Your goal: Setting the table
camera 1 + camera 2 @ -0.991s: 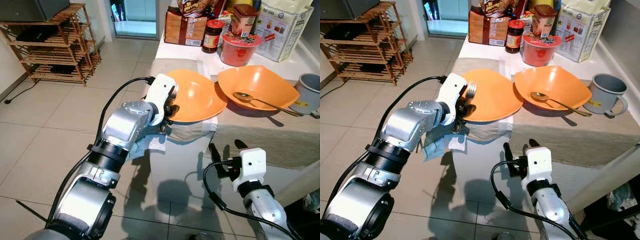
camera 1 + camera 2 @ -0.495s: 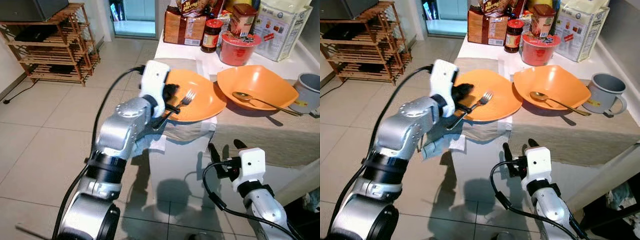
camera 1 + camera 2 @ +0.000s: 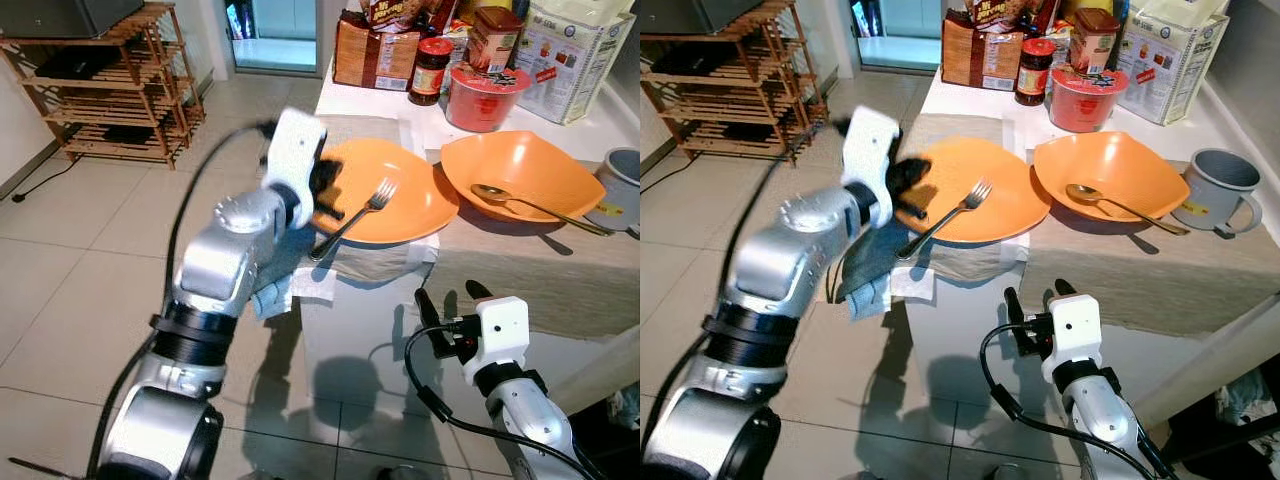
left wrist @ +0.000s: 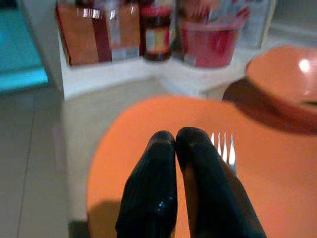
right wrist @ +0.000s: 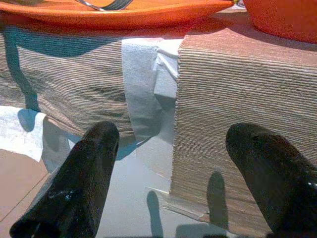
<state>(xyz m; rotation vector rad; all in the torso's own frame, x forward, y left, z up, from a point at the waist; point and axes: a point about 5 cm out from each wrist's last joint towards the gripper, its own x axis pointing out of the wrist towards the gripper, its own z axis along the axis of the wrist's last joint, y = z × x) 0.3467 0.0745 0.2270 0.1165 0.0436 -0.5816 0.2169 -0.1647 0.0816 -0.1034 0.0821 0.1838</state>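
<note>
A silver fork (image 3: 350, 220) lies across the left orange plate (image 3: 410, 205), tines on the plate and handle sticking out over its near rim. My left gripper (image 3: 330, 195) hovers at the plate's left edge, shut with nothing in it; the fork tines (image 4: 223, 148) show just beyond its fingertips. A second orange bowl (image 3: 520, 165) to the right holds a spoon (image 3: 515, 200). Both dishes rest on a beige runner (image 3: 1120, 265). My right gripper (image 3: 445, 298) is open, low in front of the table edge, fingers pointing up at the runner's hanging part (image 5: 223, 89).
A grey mug (image 3: 1218, 185) stands at the table's right end. A red tub (image 3: 488, 95), a jar (image 3: 427, 70) and food packets crowd the back. A blue-grey cloth (image 3: 862, 270) hangs off the table's left corner. A wooden shelf (image 3: 100, 90) stands far left on the tiled floor.
My left gripper has let go of the fork, which now lies on the left plate, and has risen. The right arm has stayed put.
</note>
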